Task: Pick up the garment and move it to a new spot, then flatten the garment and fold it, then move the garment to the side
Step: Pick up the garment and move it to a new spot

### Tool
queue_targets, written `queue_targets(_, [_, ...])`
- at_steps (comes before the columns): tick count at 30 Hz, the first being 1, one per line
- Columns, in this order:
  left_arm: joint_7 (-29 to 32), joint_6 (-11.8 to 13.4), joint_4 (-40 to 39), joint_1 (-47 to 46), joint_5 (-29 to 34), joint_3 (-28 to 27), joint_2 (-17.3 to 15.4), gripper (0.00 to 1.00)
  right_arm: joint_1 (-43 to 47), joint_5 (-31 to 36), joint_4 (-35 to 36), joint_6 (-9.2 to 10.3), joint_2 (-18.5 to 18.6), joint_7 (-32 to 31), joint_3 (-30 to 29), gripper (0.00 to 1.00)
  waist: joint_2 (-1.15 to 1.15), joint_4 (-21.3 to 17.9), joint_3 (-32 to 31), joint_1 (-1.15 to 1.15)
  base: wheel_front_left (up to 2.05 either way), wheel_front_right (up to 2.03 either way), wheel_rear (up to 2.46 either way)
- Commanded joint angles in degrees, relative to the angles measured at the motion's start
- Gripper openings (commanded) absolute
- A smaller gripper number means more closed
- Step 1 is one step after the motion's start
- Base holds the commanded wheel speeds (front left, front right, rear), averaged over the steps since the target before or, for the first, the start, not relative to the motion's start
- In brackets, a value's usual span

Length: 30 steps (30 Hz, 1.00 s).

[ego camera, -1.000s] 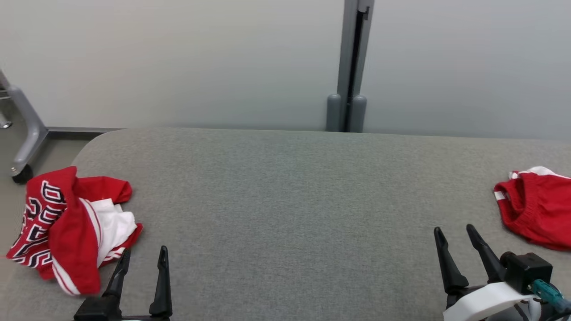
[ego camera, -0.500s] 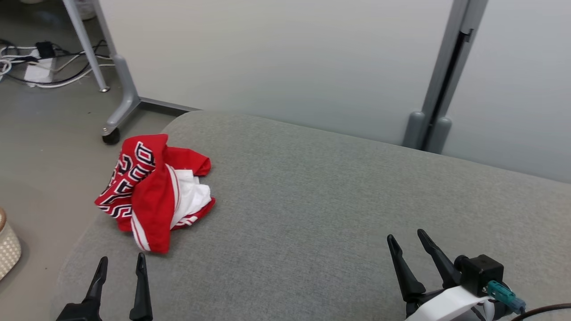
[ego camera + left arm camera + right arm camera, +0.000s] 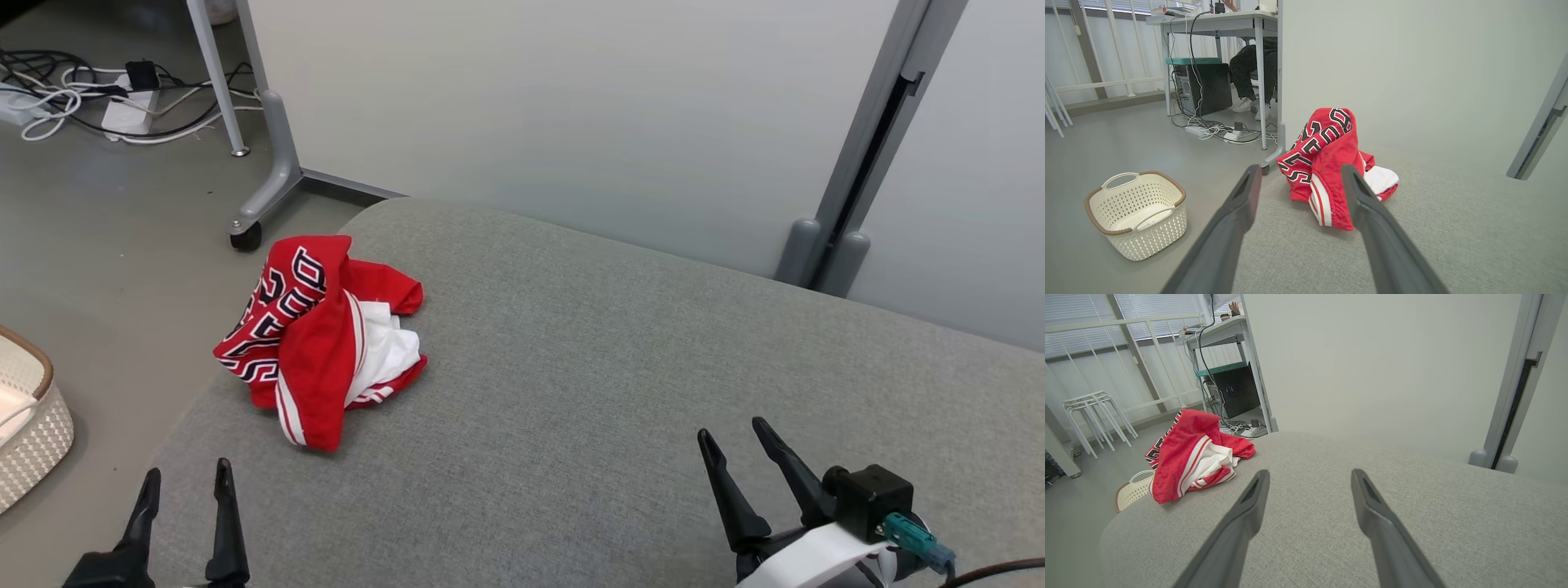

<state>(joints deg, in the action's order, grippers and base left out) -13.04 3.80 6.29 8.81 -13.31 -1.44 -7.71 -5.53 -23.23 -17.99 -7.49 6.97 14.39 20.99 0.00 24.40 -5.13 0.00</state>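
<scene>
The garment (image 3: 318, 339) is a crumpled red jersey with white parts and black white-outlined letters, heaped near the left end of the grey padded table (image 3: 620, 384). My left gripper (image 3: 186, 478) stands open at the lower left, short of the heap, nothing between its fingers. In the left wrist view the garment (image 3: 1331, 159) lies just beyond the open left gripper (image 3: 1299, 173). My right gripper (image 3: 733, 434) is open at the lower right, far from the cloth. In the right wrist view the garment (image 3: 1194, 457) lies to the left of the open right gripper (image 3: 1309, 475).
A white woven basket (image 3: 28, 412) stands on the floor left of the table (image 3: 1137, 212). A wheeled grey frame leg (image 3: 261, 200) and cables (image 3: 98, 98) lie beyond. Pale partition panels (image 3: 571, 106) back the table. A person's legs (image 3: 1249, 77) show under a desk.
The head camera has swung left: the garment now sits nearer the picture's middle, and the other red cloth at the right has left the picture. Both grippers stay open.
</scene>
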Motion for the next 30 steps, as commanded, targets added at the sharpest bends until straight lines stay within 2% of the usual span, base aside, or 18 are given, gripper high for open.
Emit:
queue_targets(1, [0.84, 0.53, -0.95, -0.73, -0.28, -0.46, -0.31, 1.00, -0.55, -0.23, 0.28, 0.00, 0.72, 0.53, 0.04, 1.00, 0.00, -0.73, 0.48, 0.00, 0.00, 0.00, 0.00])
queue_targets(5, [5.23, 0.48, -4.35, -3.11, -0.90, -1.10, -2.16, 1.00, -0.59, -0.65, 1.58, -0.01, 1.28, 0.70, 0.15, 1.00, 0.00, -2.29, 1.51, 0.00, 0.00, 0.00, 0.00])
queue_targets(13, [19.54, -1.64, -3.43, -13.84, -4.48, -2.93, -8.23, 1.00, -3.62, 0.68, 5.97, -0.01, 3.58, 0.85, 0.23, 1.00, 0.00, -6.49, 7.70, 0.00, 0.00, 0.00, 0.00])
queue_targets(19, [29.54, -6.49, 5.87, -25.80, -12.19, -5.28, -12.81, 1.00, -6.90, 1.21, 9.27, -0.01, 5.66, 0.88, -0.03, 1.00, 0.00, -10.06, 14.12, 0.00, 0.00, 0.00, 0.00])
queue_targets(20, [29.54, -6.49, 5.87, -25.80, -12.19, -5.28, -12.81, 1.00, -6.90, 1.21, 9.27, -0.01, 5.66, 0.88, -0.03, 1.00, 0.00, -10.06, 14.12, 0.00, 0.00, 0.00, 0.00])
queue_targets(24, [32.86, -9.04, 14.34, -33.66, -16.93, -6.24, -15.19, 1.00, -8.86, 1.36, 11.21, -0.01, 6.49, 0.88, -0.13, 1.00, 0.00, -12.22, 18.55, 0.00, 0.00, 0.00, 0.00])
queue_targets(27, [33.85, -10.01, 20.06, -38.08, -17.29, -5.02, -17.24, 1.00, -10.42, 1.55, 12.11, -0.01, 6.85, 0.89, -0.01, 1.00, 0.00, -13.87, 21.81, 0.00, 0.00, 0.00, 0.00])
queue_targets(30, [35.53, -10.71, 26.22, -41.88, -19.04, -3.77, -17.46, 1.00, -11.71, 1.62, 12.54, -0.01, 7.19, 0.89, -0.16, 1.00, 0.00, -15.05, 24.29, 0.00, 0.00, 0.00, 0.00])
